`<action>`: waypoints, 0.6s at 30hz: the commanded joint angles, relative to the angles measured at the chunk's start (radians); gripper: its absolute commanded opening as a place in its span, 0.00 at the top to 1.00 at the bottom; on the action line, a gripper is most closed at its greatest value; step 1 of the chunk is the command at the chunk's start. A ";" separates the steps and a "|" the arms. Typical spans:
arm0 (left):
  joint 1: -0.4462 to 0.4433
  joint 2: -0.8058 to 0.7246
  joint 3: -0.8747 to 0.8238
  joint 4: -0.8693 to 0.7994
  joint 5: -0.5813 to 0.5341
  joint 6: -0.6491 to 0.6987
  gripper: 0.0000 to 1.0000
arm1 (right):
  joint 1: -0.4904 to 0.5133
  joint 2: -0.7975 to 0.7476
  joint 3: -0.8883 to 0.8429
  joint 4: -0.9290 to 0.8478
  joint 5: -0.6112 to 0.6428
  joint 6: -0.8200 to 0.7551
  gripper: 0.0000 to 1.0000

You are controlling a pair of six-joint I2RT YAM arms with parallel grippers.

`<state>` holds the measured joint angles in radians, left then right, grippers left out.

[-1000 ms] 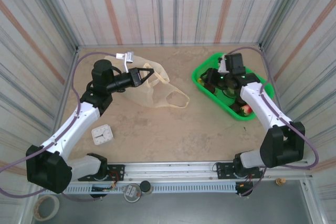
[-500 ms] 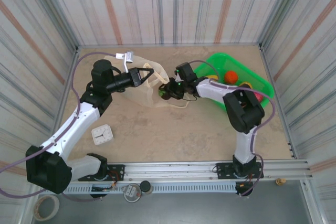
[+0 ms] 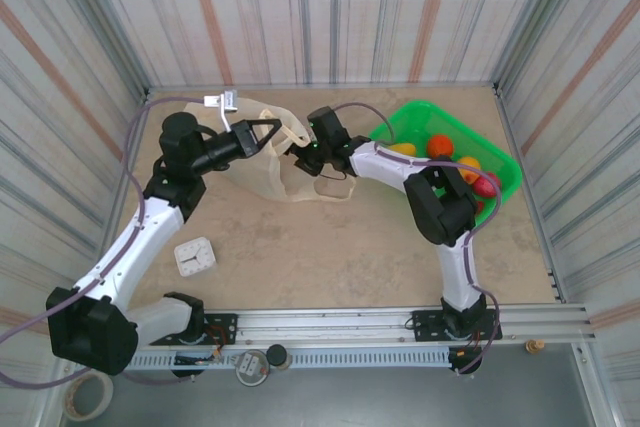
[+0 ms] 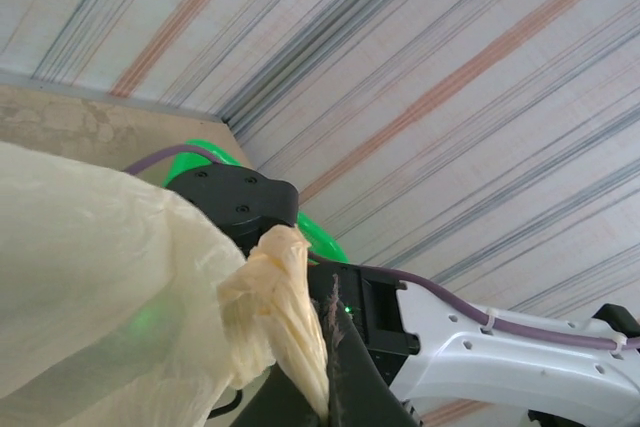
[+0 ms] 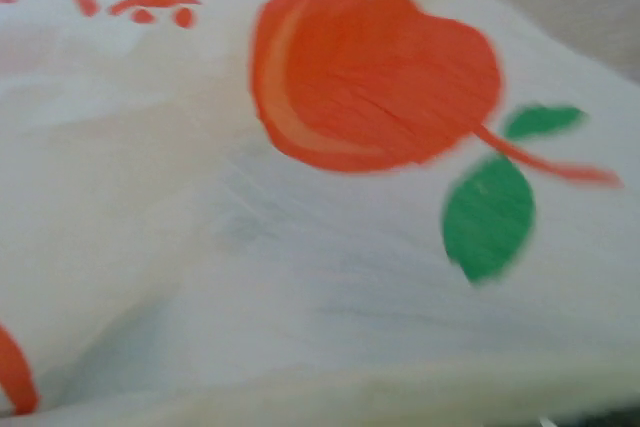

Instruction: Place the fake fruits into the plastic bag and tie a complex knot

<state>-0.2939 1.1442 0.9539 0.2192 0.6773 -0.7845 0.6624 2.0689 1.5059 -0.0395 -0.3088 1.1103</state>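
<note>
loading step: left tool (image 3: 272,128) clenched on a handle of the plastic bag (image 3: 265,172), holding its mouth up, far middle of the bench. right tool (image 3: 305,155) sits at that mouth; state i cannot tell. fake fruits (image 3: 440,144) wait in the green basket (image 3: 455,119), far right; next probably calls for fetching one.

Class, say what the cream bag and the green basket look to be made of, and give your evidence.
The plastic bag: probably thin plastic film; translucent, softly wrinkled, slight sheen. The basket: likely rigid moulded plastic; uniform bright green, smooth, holds its shape.
</note>
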 commanded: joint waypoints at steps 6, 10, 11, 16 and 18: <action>0.042 -0.022 -0.004 -0.071 -0.074 -0.009 1.00 | -0.052 -0.270 -0.154 -0.167 -0.023 -0.300 0.51; 0.047 -0.020 -0.003 -0.071 -0.074 -0.010 1.00 | -0.064 -0.398 -0.199 -0.281 0.005 -0.416 0.50; 0.049 -0.019 -0.003 -0.070 -0.073 -0.010 1.00 | -0.068 -0.424 -0.212 -0.307 0.018 -0.432 0.49; 0.050 -0.015 0.000 -0.063 -0.063 -0.004 1.00 | -0.107 -0.519 -0.346 -0.370 0.098 -0.448 0.34; 0.050 -0.015 0.001 -0.062 -0.061 -0.001 1.00 | -0.110 -0.524 -0.385 -0.394 0.137 -0.456 0.31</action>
<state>-0.2543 1.1442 0.9531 0.1524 0.6159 -0.7910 0.5648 1.5322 1.1831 -0.3180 -0.2501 0.7097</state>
